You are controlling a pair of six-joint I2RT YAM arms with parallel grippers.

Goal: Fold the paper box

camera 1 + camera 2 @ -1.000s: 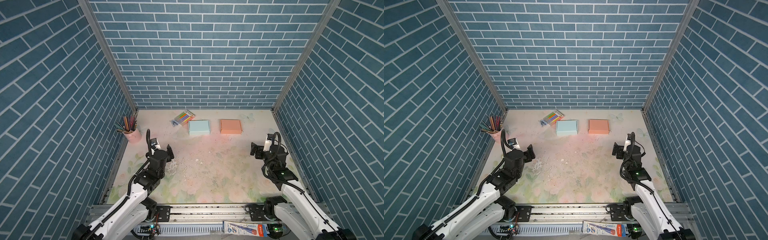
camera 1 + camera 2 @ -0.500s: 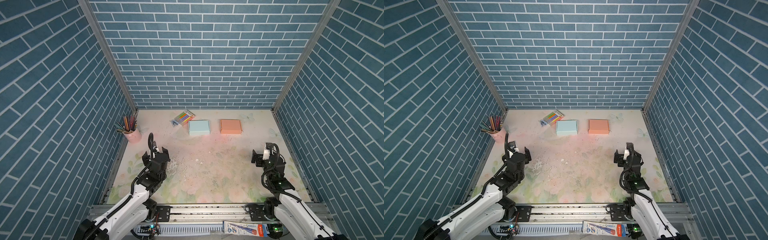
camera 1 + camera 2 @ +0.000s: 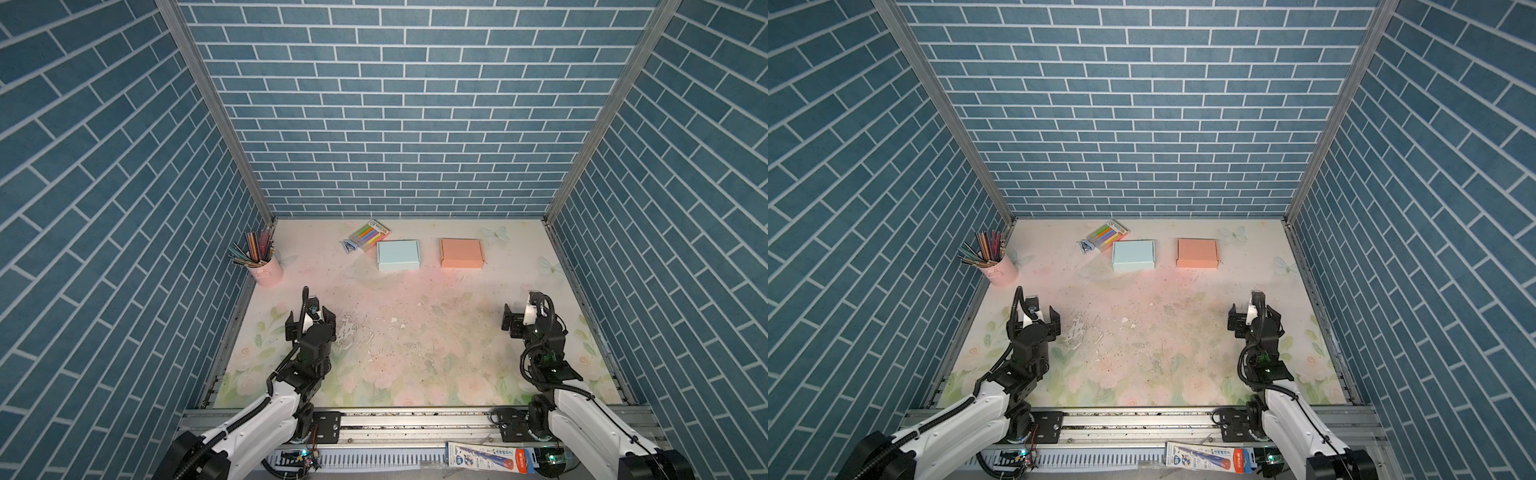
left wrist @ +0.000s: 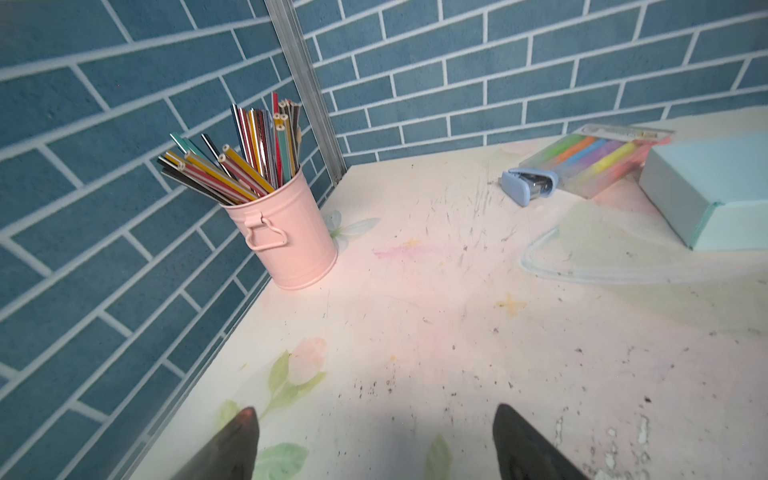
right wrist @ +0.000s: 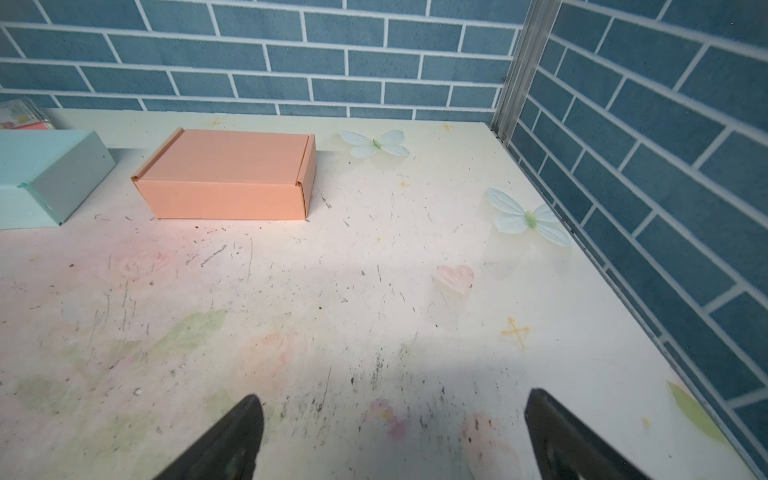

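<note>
Left wrist view shows the left tool (image 4: 374,415) standing wide, its dark fingertips (image 4: 245,419) well apart over scuffed desk (image 4: 415,332) and gripping nothing. Ahead of it, toward the side wall, stands a pink bucket (image 4: 291,237) full of pencils (image 4: 249,153). Ahead on the other side, only a faint pattern printed on the desk lies between the tool and the pale blue paper box (image 4: 706,178). Beyond the pattern are a small blue stapler (image 4: 528,185) and a pack of coloured markers (image 4: 590,160), the pack just beside the box's far corner.

Right wrist view shows the right tool (image 5: 395,399) equally wide and also empty. The orange paper box (image 5: 224,174) sits closed well ahead of it, with only marked desk in between. The pale blue box sits just beside the orange one, apart from it.

In both top views the two boxes lie side by side near the back wall, well away from both tools. Both arms rise from the rail at the near edge of the desk. Their elbows are folded and their wrists lifted, so the left tool (image 3: 309,326) and right tool (image 3: 523,316) hang above the near half of the desk. Both tools point toward the back wall. Each stays near its own side wall, well apart from the other.
</note>
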